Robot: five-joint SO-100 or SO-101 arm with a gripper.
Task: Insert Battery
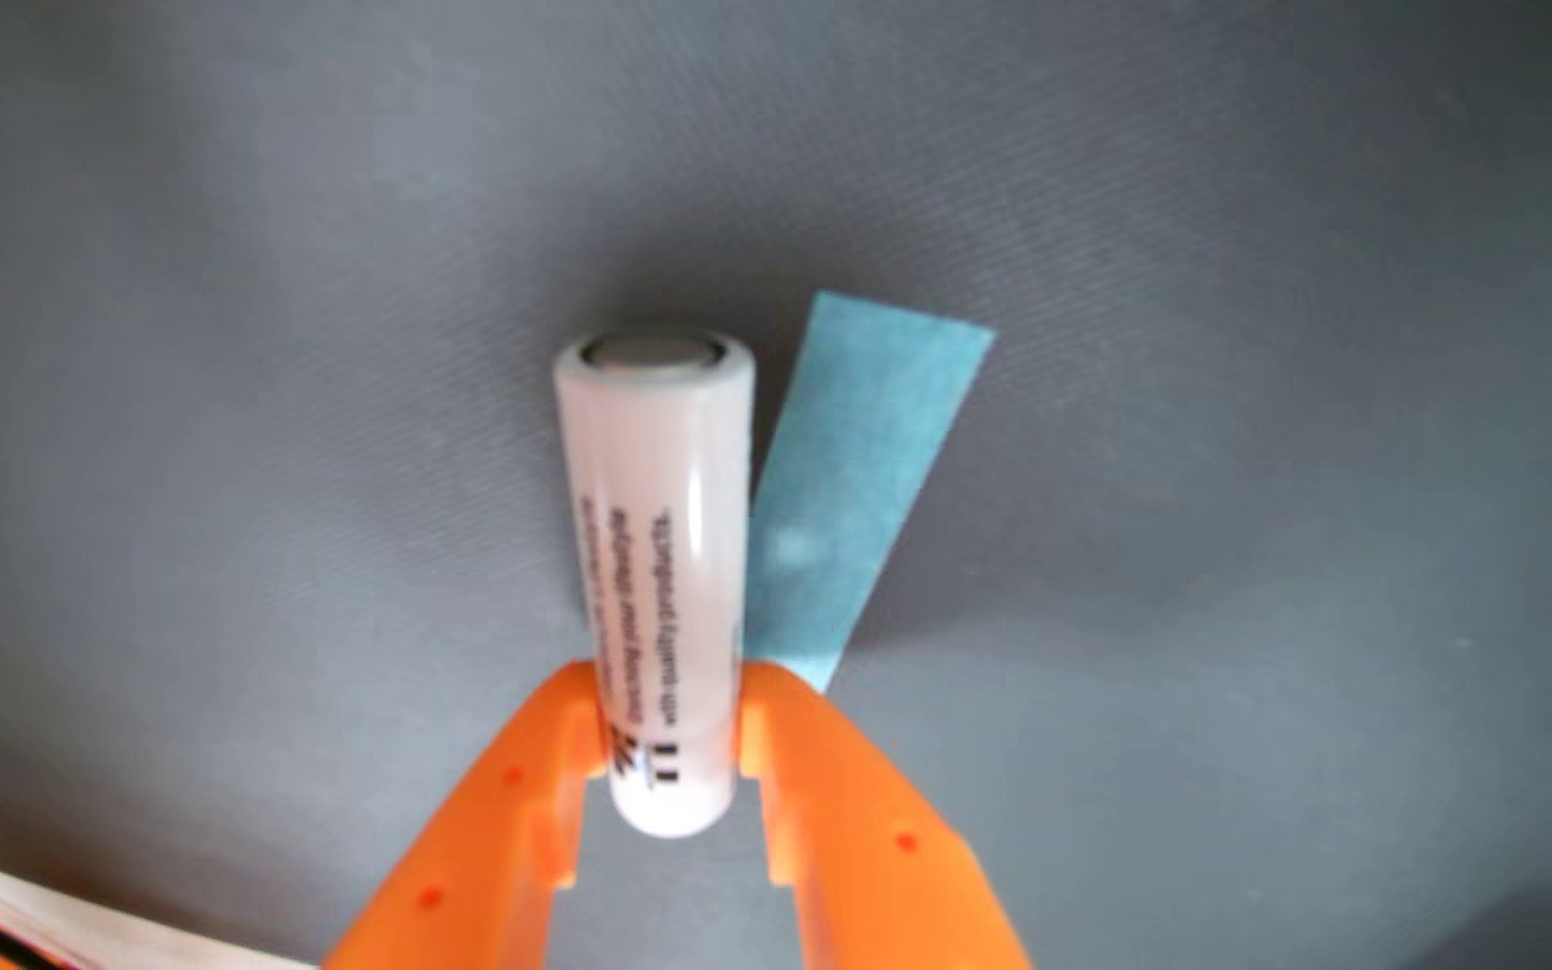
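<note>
On my wrist view, the orange fingers point(671, 709) are clamped on the lower end of the white battery point(656, 522), one on each side. The battery points away over the grey tabletop point(240, 373), and just right of it lies a blue strip point(866, 485).

In the wrist view, the battery point(656, 578) stands in the middle, above the mat point(240, 373). Its far end points to the top of the picture and its near end sits low, between the two fingers of the gripper point(665, 709). One finger touches it on the left, the other on the right. A strip of tape point(856, 485) lies flat on the mat just to the right of the battery and leans to the right. Its low end goes behind the right finger.
</note>
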